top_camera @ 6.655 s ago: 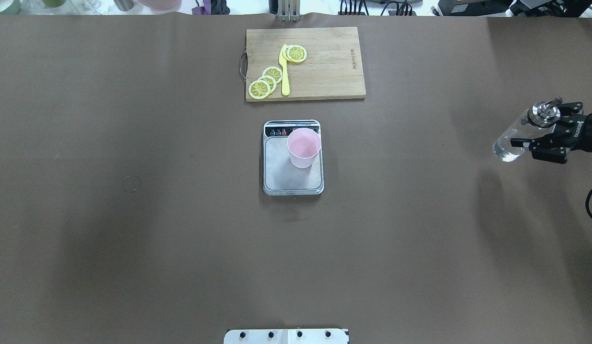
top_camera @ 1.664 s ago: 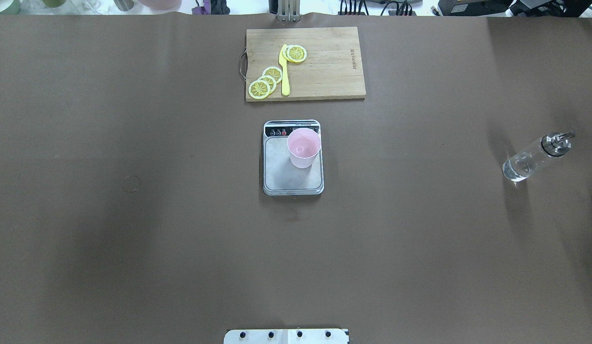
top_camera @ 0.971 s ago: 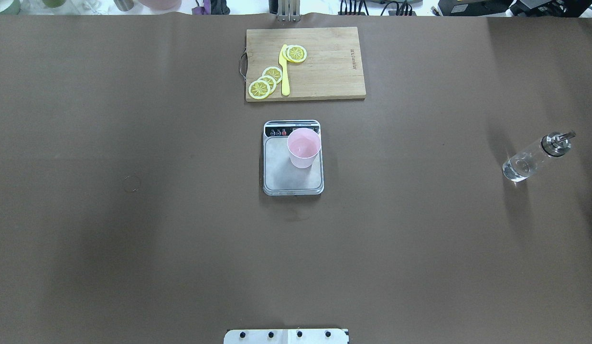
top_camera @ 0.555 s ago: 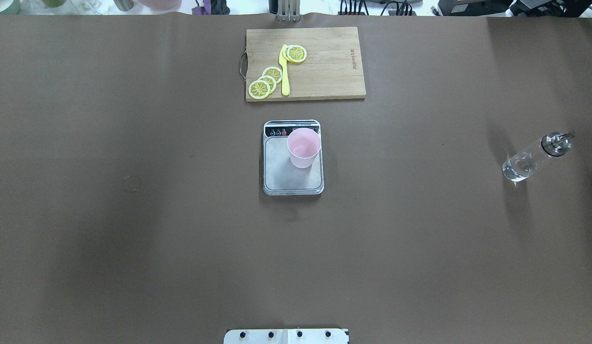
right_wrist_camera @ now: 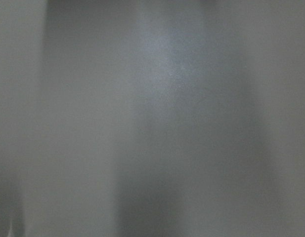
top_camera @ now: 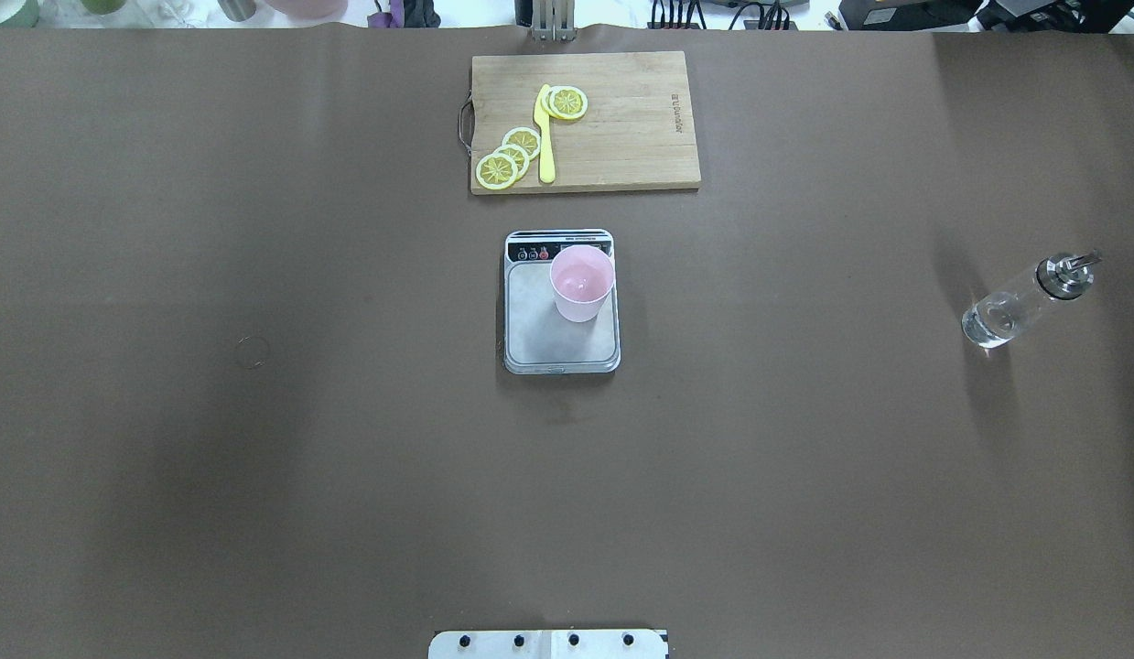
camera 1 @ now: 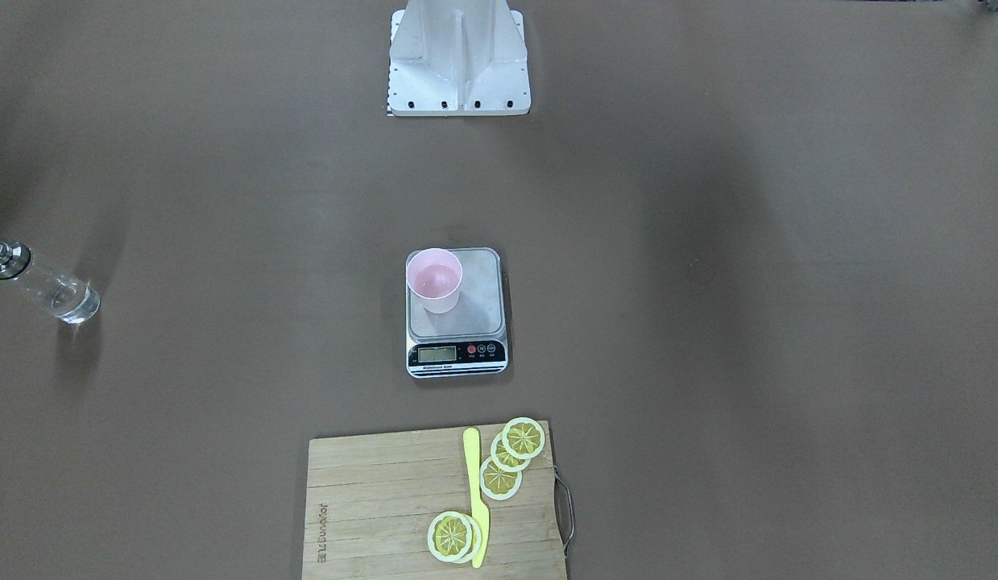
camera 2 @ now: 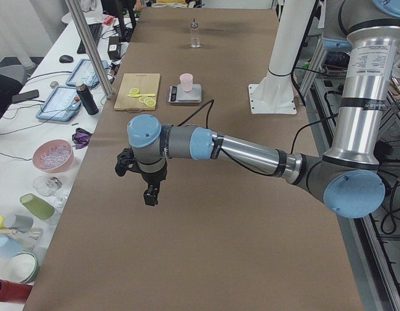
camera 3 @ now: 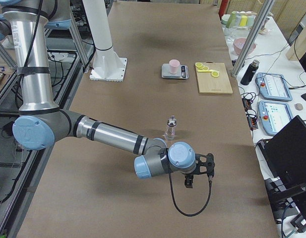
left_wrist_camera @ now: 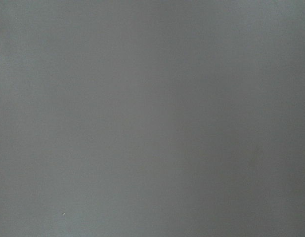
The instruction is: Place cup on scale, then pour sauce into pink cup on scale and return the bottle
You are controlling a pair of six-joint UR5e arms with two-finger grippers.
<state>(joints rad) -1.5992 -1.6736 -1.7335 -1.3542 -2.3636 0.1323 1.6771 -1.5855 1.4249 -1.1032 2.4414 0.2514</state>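
Observation:
The pink cup (top_camera: 581, 279) stands upright on the far right part of the scale (top_camera: 544, 340), next to its display strip. At the table's right edge the bottle (top_camera: 1024, 302) stands alone, with clear sauce (top_camera: 988, 322) in its base and nothing touching it. Only the side views show the grippers. The left gripper (camera 2: 138, 178) hangs over bare table far from the scale. The right gripper (camera 3: 200, 171) hovers a short way from the bottle (camera 3: 170, 128), nearer that camera. I cannot tell whether either is open or shut. Both wrist views show only blurred grey table.
A wooden cutting board (top_camera: 621, 137) with lemon slices (top_camera: 510, 156) and a yellow knife (top_camera: 545, 137) lies beyond the scale. The robot's base plate (top_camera: 548, 644) sits at the near edge. Cups, tablets and a bowl sit on side benches off the table.
6.7 s ago the right gripper held the bottle above the right edge; now the bottle stands free on the table and the gripper is out of the overhead view. Nothing on the table moved in the last second.

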